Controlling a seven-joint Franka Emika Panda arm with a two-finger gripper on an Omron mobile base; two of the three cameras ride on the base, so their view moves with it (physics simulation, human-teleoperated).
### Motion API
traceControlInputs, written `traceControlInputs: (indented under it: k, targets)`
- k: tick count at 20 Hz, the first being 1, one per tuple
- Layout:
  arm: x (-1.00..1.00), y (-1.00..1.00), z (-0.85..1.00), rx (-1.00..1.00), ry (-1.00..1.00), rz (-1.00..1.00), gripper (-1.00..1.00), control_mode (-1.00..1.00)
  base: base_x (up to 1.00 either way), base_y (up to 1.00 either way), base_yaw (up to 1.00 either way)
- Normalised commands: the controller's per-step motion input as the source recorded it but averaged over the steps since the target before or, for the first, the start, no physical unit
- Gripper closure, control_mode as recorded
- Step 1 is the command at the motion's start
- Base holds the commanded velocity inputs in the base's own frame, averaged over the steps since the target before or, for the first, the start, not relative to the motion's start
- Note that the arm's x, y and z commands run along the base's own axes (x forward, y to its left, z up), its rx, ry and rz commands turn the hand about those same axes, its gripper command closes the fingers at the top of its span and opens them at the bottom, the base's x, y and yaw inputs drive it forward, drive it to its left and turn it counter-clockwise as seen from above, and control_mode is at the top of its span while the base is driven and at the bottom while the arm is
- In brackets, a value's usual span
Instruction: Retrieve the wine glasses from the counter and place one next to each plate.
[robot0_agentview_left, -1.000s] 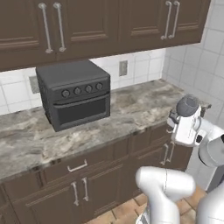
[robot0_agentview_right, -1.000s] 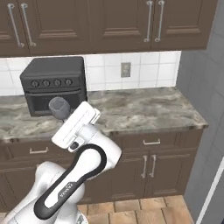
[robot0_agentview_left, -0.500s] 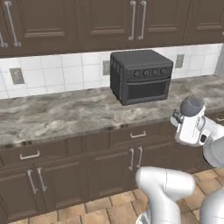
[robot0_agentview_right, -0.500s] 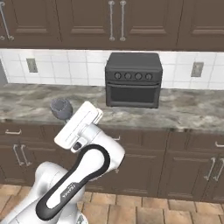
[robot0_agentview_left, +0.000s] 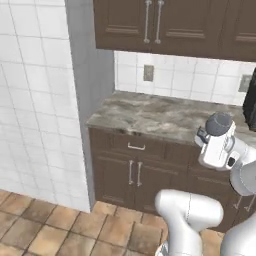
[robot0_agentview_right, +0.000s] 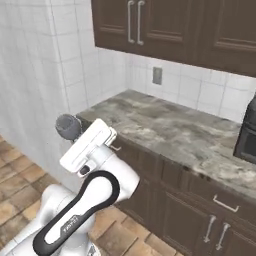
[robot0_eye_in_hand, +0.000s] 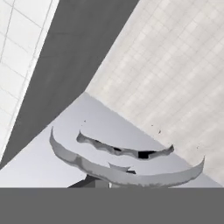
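With its gripper (robot0_eye_in_hand: 103, 181) clamped on a clear grey-blue wine glass (robot0_eye_in_hand: 127, 162), a jolt could shake the stemware loose.

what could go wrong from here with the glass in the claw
1. The claw looks shut on a thin part of the wine glass, so a sharp turn of the base might make it slip or tilt.
2. The arm hangs just off the counter edge, with the tiled wall jutting out nearby. A wide swing could knock the glass against either.
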Motion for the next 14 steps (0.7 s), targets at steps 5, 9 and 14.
traceControlInputs:
  k: [5, 9, 14]
  targets:
    - [0.0, 0.0, 0.0, 0.0, 0.0, 0.0, 1.0, 1.0, 0.0, 0.0, 1.0]
    - [0.0, 0.0, 0.0, 0.0, 0.0, 0.0, 1.0, 1.0, 0.0, 0.0, 1.0]
    - [0.0, 0.0, 0.0, 0.0, 0.0, 0.0, 1.0, 1.0, 0.0, 0.0, 1.0]
